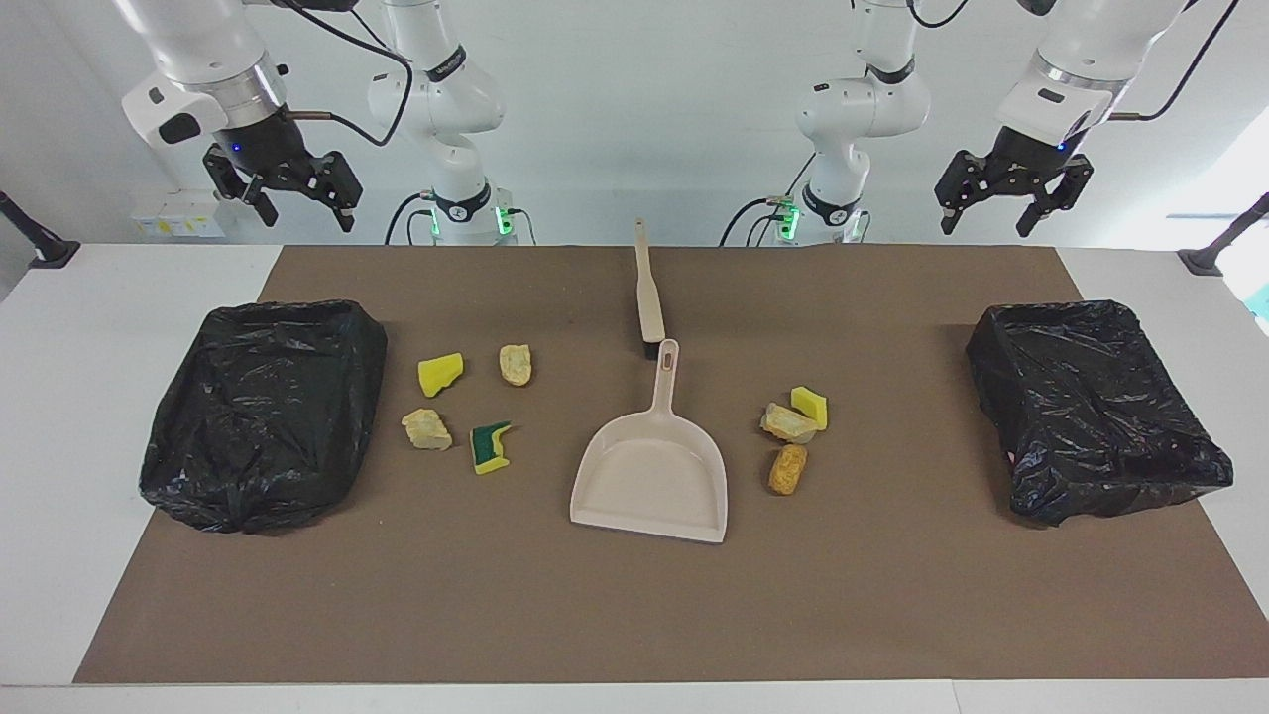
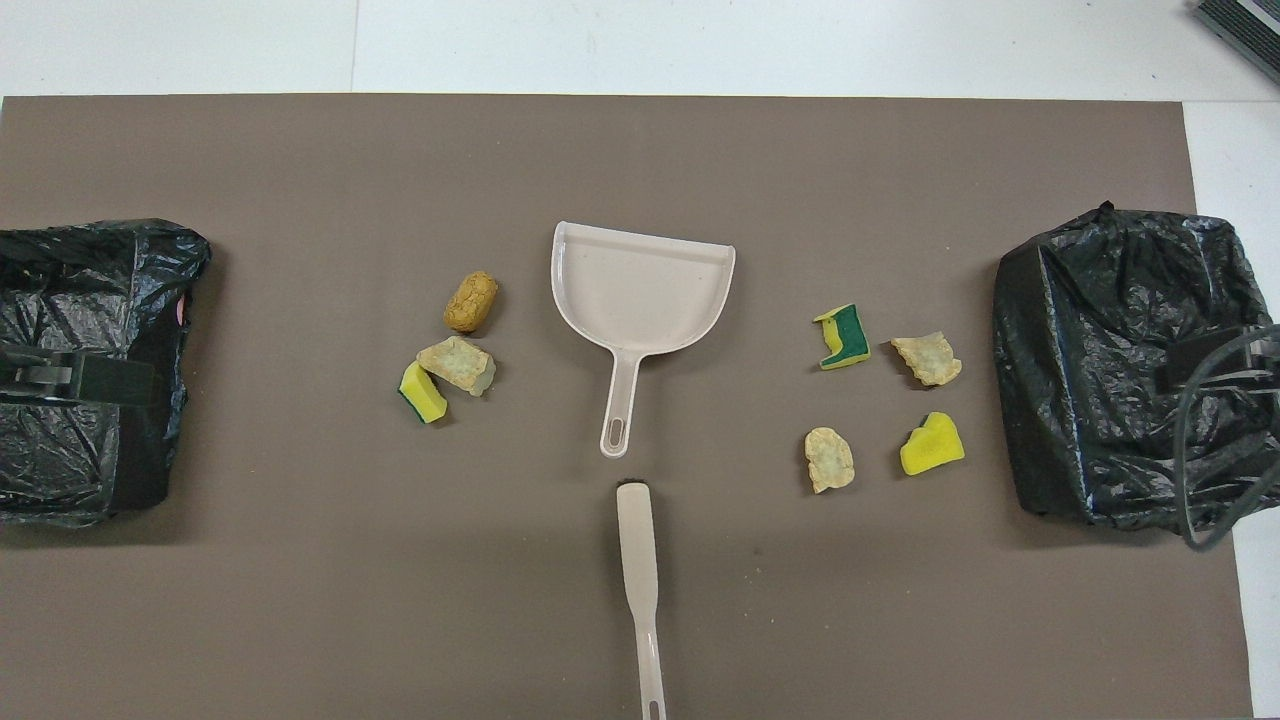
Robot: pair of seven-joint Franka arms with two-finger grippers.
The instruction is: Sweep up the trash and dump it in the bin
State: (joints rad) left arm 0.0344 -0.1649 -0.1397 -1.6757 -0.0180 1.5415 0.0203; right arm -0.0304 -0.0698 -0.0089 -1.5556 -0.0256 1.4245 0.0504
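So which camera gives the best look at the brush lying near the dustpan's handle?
The overhead view: the brush lies lengthwise there, all but its handle's tip in sight, nearer to the robots than the dustpan. The facing view shows the brush foreshortened, its dark bristle end at the dustpan's handle tip.

A brown mat (image 1: 634, 615) covers the white table (image 1: 59, 416), seen from across it. A beige dustpan (image 1: 649, 486) lies at centre, a beige brush (image 1: 648, 293) at its twelve o'clock, its bristle end nearly touching the dustpan's handle.
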